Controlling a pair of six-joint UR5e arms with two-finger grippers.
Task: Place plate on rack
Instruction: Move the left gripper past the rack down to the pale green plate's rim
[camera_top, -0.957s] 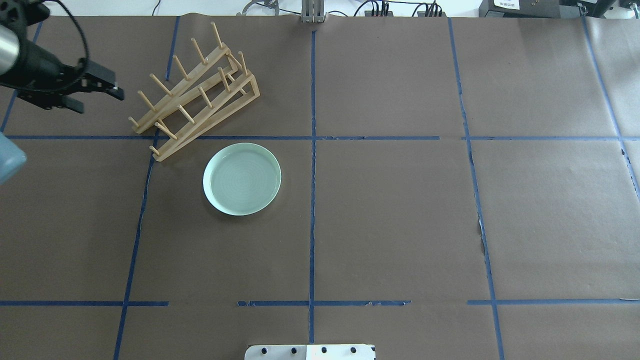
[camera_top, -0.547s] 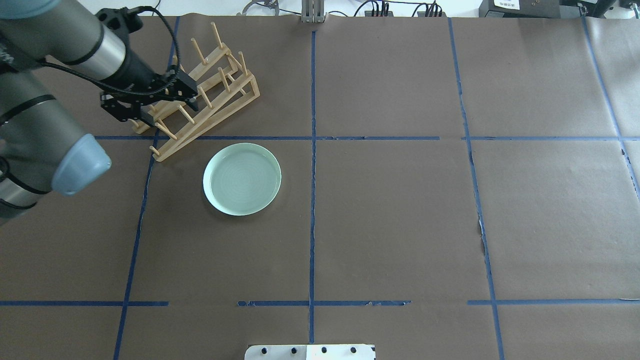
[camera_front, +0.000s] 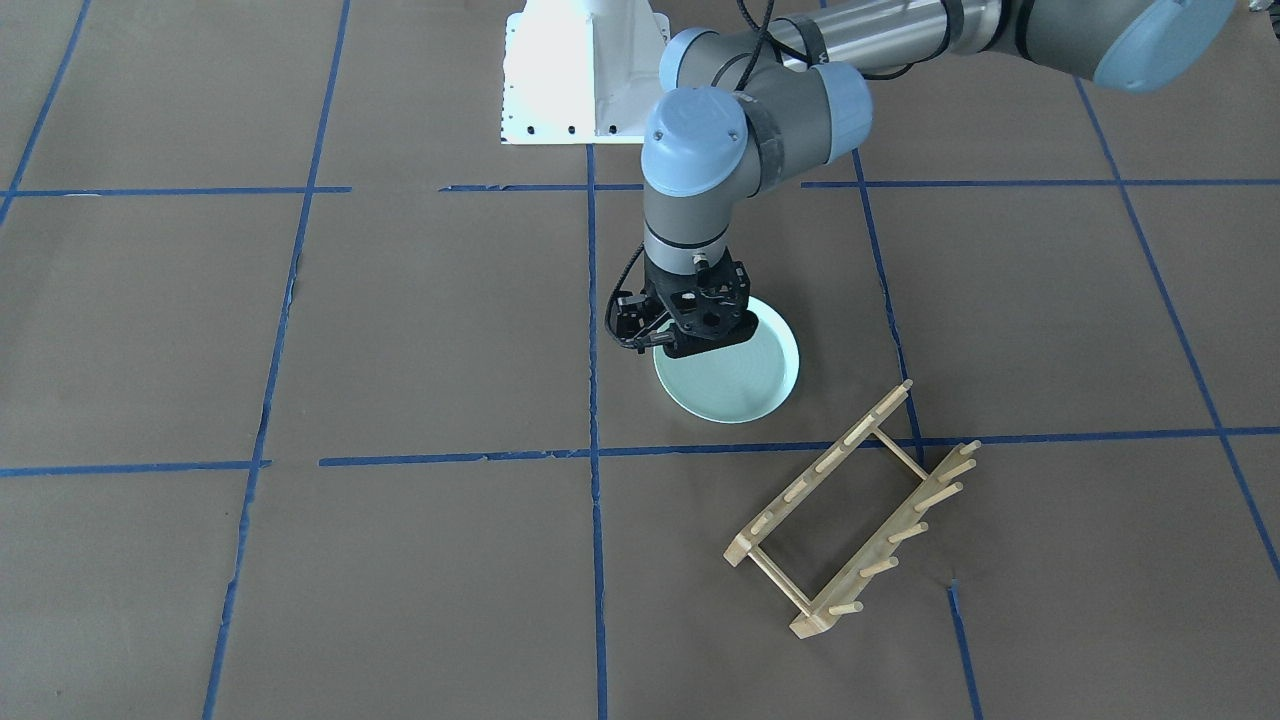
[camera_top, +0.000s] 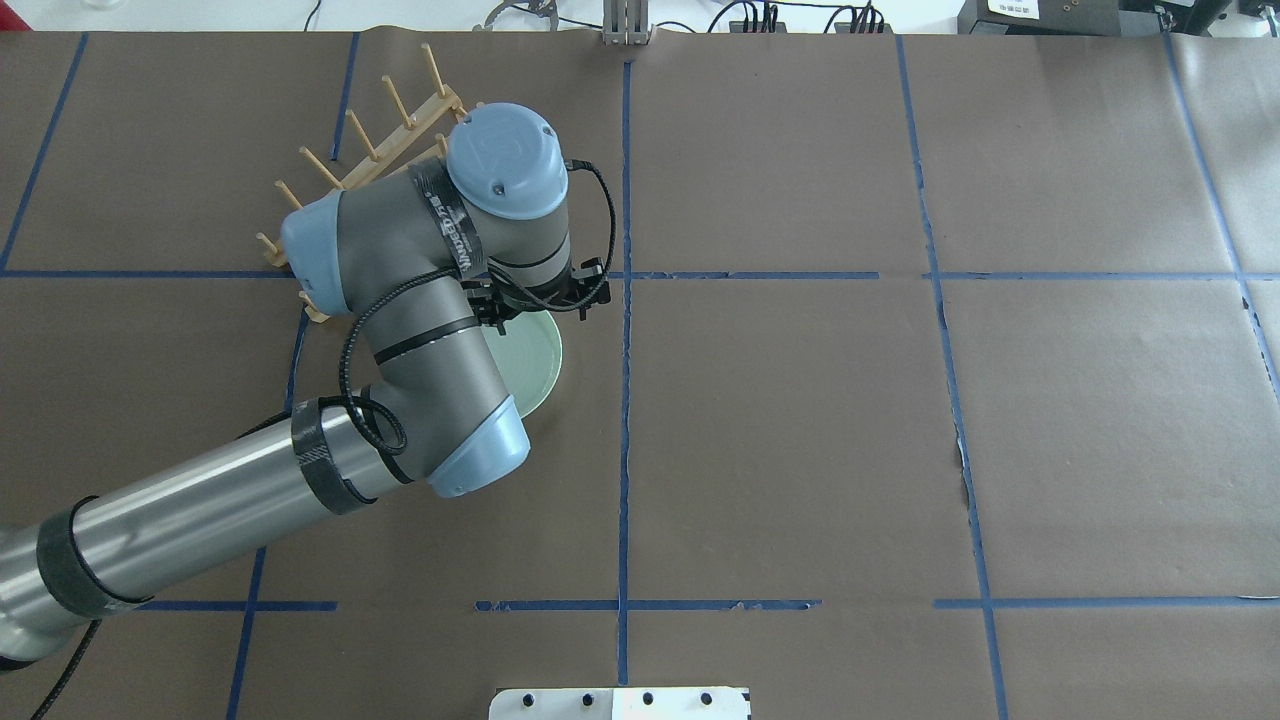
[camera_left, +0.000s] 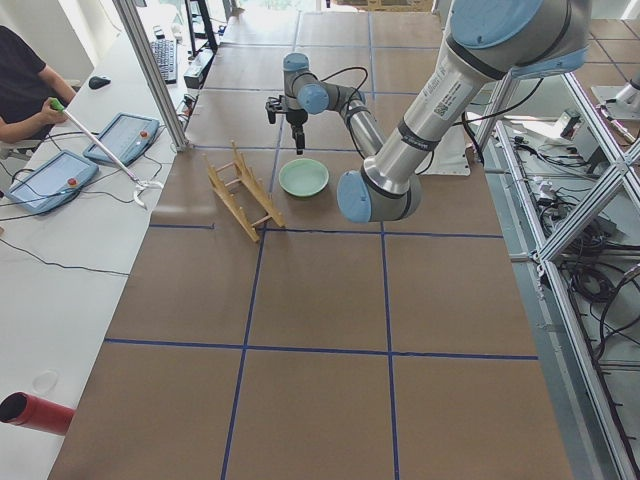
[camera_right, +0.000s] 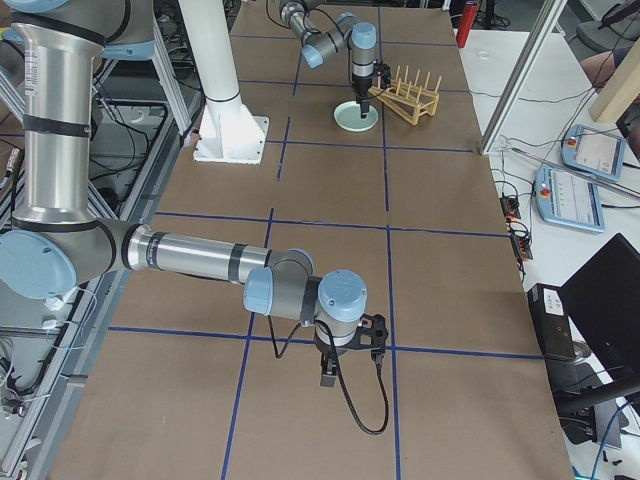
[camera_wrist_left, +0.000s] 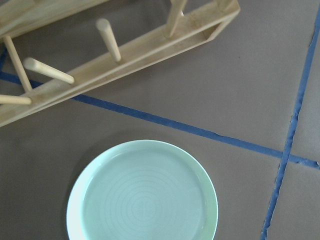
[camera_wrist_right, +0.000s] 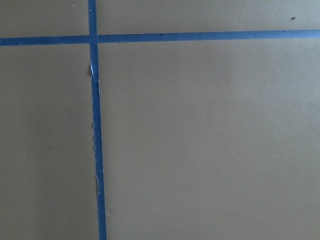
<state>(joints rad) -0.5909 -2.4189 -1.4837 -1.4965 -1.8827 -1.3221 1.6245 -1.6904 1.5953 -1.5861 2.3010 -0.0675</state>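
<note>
The pale mint-green plate (camera_front: 745, 385) lies flat on the brown paper, seen also in the overhead view (camera_top: 538, 355) and filling the lower half of the left wrist view (camera_wrist_left: 142, 195). The light-wood rack (camera_front: 820, 468) stands just beyond it, partly hidden by the arm in the overhead view (camera_top: 395, 150), with its near rail and pegs in the left wrist view (camera_wrist_left: 145, 47). My left gripper (camera_front: 703, 345) points straight down above the plate's edge nearest the table's middle; its fingers look spread and empty. My right gripper (camera_right: 328, 380) hangs over bare paper far away; I cannot tell whether it is open or shut.
Blue tape lines divide the brown paper into squares. The robot's white base plate (camera_front: 580, 70) sits at the table's robot side. An operator and tablets (camera_left: 45, 175) are on a side bench, with a red cylinder (camera_left: 35, 413) near its front.
My left arm has swung from the table's left edge across the rack and now hangs over the plate, gripper pointing down. Plate and rack have not moved.
</note>
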